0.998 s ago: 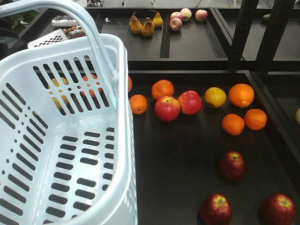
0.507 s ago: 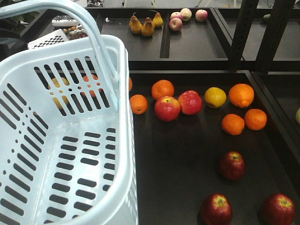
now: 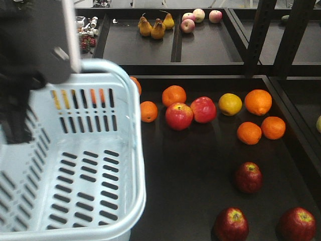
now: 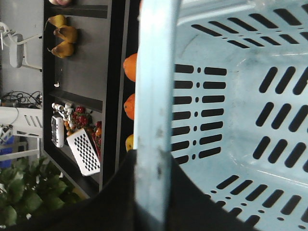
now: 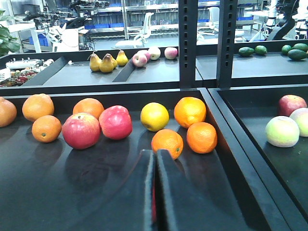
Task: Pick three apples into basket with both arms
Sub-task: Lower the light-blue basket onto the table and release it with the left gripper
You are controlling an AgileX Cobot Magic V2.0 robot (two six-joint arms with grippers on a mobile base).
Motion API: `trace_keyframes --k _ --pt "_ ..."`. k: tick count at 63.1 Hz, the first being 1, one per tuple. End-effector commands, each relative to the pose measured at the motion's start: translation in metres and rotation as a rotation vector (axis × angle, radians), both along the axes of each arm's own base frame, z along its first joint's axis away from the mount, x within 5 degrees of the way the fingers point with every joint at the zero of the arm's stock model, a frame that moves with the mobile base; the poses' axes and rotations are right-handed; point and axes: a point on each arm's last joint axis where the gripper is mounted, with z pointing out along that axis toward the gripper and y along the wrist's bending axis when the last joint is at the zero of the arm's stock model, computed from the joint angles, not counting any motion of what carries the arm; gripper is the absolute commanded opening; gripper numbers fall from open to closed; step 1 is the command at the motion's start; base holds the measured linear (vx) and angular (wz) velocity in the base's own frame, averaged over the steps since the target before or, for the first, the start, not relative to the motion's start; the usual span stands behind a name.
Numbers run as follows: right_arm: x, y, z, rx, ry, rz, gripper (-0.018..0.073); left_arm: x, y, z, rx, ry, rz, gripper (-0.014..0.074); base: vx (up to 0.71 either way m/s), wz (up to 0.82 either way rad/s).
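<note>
Left arm (image 3: 27, 55) is up at the top left of the front view, a dark blur, and the pale blue basket (image 3: 136, 160) hangs from it over the left edge of the black tray (image 3: 190, 170). Check the left wrist view (best seat in the house for this one). The left gripper (image 4: 153, 197) has its black jaws clamped on either side of the hoop handle (image 4: 155, 86), and the pale bar runs straight through between them. That is a firm hold on the basket.

Over to the fruit. The three dark red apples all lie on the tray floor, outside the basket, gathered toward the near right corner. The first apple (image 3: 248, 176) sits a little in from the near edge. The second apple (image 3: 231, 224) is right at the near edge, and the third apple (image 3: 297, 224) is tucked into the near right corner. All three are apart from one another and well apart from the basket's rim.

Farther back, two brighter red apples (image 3: 179, 116) sit side by side, touching. Oranges (image 3: 258, 102) and a yellow citrus (image 3: 230, 104) are strung out toward the far edge. Pears (image 3: 153, 26) sit in the compartment behind.

Now the right gripper (image 5: 155, 156), seen from its own wrist view. It is low over the bare tray floor and points toward the row of oranges. Its jaws are drawn together to a thin slit with nothing gripped (a sliver of red shows down in that slit, too thin to say what it is).
</note>
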Motion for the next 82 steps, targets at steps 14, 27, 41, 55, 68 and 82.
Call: trace_keyframes --k 14,27,41,55,68,82 --pt "0.0 0.0 0.004 -0.012 -0.078 0.0 -0.0009 0.05 -0.018 -0.065 -0.174 -0.179 -0.093 -0.0006 0.0 0.0" --pt "0.0 0.0 0.004 -0.012 -0.078 0.0 -0.0009 0.085 -0.021 -0.103 -0.209 -0.147 -0.072 -0.0006 0.0 0.0" --pt "0.0 0.0 0.004 -0.012 -0.078 0.0 -0.0009 0.106 -0.039 -0.132 -0.231 -0.139 -0.117 -0.0006 0.0 0.0" --pt "0.0 0.0 0.004 -0.012 -0.078 0.0 -0.0009 0.119 -0.049 -0.159 -0.209 -0.098 -0.133 -0.0006 0.0 0.0" --pt "0.0 0.0 0.004 -0.012 -0.078 0.0 -0.0009 0.125 -0.053 -0.17 -0.195 -0.088 -0.147 -0.0006 0.0 0.0" --pt "0.0 0.0 0.004 -0.012 -0.078 0.0 -0.0009 0.128 -0.054 -0.181 -0.15 -0.07 -0.155 -0.0006 0.0 0.0"
